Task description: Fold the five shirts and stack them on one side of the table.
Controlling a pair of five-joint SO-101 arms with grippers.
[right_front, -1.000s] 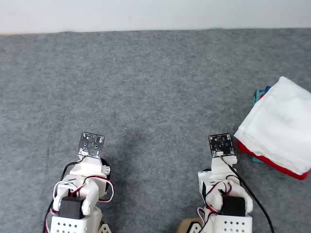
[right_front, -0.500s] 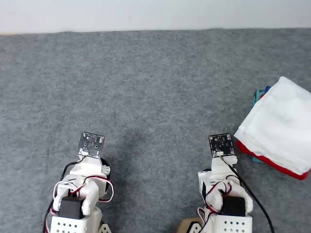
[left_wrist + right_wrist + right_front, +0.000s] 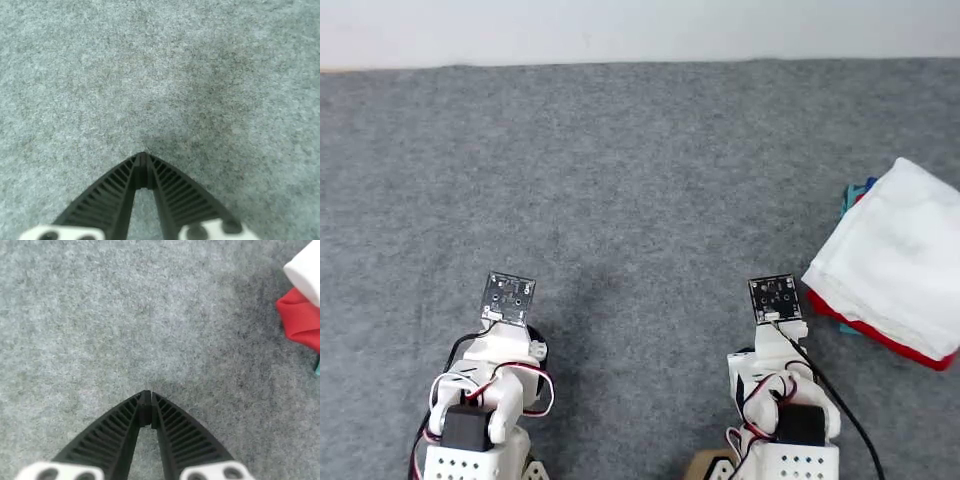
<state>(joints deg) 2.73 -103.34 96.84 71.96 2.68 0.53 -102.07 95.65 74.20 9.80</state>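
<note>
Shirts [image 3: 892, 268] stacked at my right edge of the worktop [image 3: 640, 170].
The white shirt [image 3: 910, 240] lies folded on top, the red shirt [image 3: 868, 330] under it, and a blue-green edge [image 3: 853, 197] peeks out at the far side. My right claw [image 3: 147, 399] is clenched on nothing, over bare grey felt near them. My left claw [image 3: 144, 161] is clenched and empty too, well apart from them.

Stack of folded shirts [image 3: 895, 265] at the table's right edge, white shirt [image 3: 905, 250] on top, red shirt [image 3: 880, 335] beneath, teal and blue edges peeking out behind.
</note>
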